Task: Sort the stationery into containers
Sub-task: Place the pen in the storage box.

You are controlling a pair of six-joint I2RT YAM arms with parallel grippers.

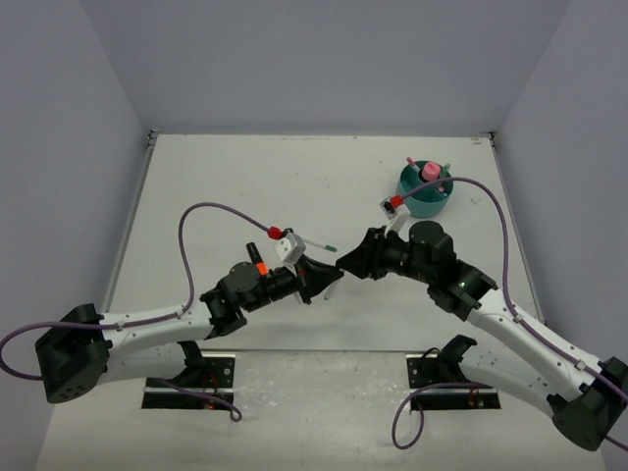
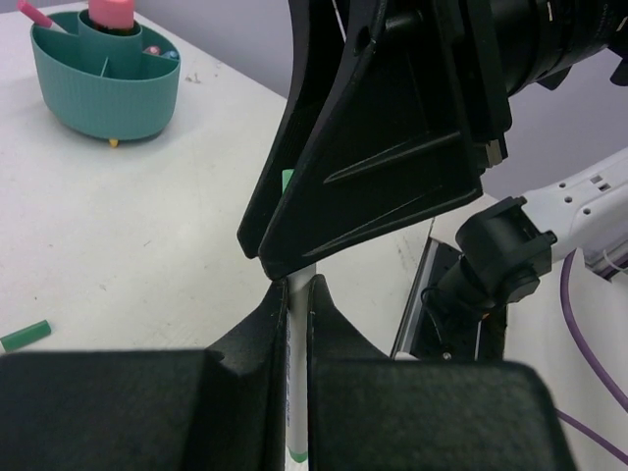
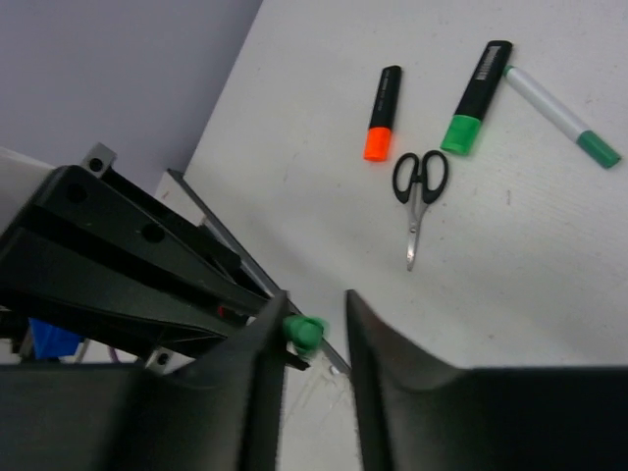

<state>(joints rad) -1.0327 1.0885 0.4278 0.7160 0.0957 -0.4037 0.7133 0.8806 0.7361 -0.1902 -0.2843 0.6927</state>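
My left gripper (image 2: 299, 287) is shut on a thin white pen (image 2: 298, 334) that stands up between its fingers. The pen's green end (image 3: 304, 332) sits between the jaws of my right gripper (image 3: 314, 309), against one finger with a gap to the other, so that gripper is still open. The two grippers meet tip to tip above the middle of the table (image 1: 334, 278). The round teal organizer (image 1: 427, 191) stands at the far right with a pink-capped bottle (image 2: 110, 12) in its centre well.
On the table lie an orange highlighter (image 3: 383, 111), a green highlighter (image 3: 477, 96), black-handled scissors (image 3: 419, 191) and another white pen with a green cap (image 3: 559, 115).
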